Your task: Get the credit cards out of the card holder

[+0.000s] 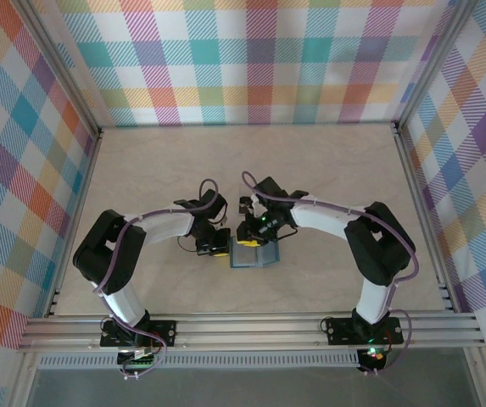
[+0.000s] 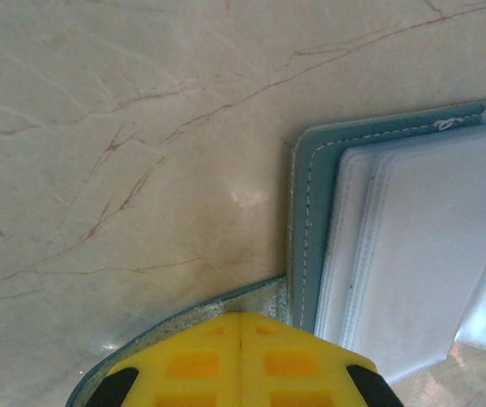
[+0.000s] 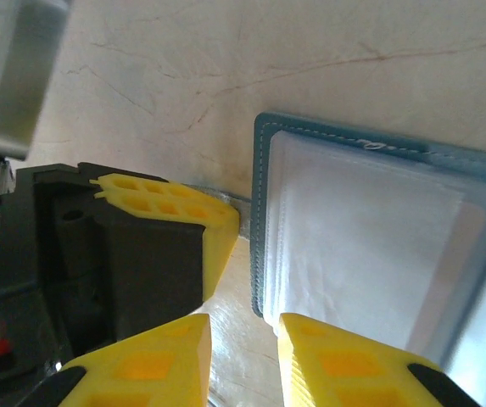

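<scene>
Plenty of room up top: the far half of the table [image 1: 310,161] runs open all the way to the back wall [image 1: 251,59]. The left wall [image 1: 13,170] and the right wall [image 1: 480,170] hem in the flanks.

The middle is tight. The card holder [image 1: 254,254] lies spread flat, and the left gripper [image 1: 217,251], fingers pinched together, is planted at its left rim, so that side is blocked. The right gripper [image 1: 251,233], fingers a little parted, hangs just beside it over the same edge, with only a sliver of tabletop between the two.

The holder's right side is open out to the right arm's elbow [image 1: 382,246]. On the near side, a bare strip runs to the frame rail [image 1: 251,326].
</scene>
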You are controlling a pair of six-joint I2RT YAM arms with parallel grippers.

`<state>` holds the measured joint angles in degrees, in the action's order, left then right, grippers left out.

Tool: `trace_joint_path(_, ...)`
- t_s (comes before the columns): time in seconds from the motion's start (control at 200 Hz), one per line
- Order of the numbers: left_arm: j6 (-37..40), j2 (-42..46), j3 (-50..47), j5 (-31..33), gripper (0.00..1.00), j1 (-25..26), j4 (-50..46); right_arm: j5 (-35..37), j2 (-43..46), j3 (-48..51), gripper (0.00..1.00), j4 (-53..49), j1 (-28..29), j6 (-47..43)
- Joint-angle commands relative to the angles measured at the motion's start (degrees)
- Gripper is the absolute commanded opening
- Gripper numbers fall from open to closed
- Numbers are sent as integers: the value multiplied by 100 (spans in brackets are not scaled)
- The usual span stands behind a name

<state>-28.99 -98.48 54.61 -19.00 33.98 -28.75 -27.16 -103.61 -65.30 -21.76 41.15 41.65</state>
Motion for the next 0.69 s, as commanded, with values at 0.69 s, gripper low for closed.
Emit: trace_joint_path(0.69, -61, -49, -392, 172, 0, 28, 19, 1575, -507, -399, 39, -1668, 457, 87)
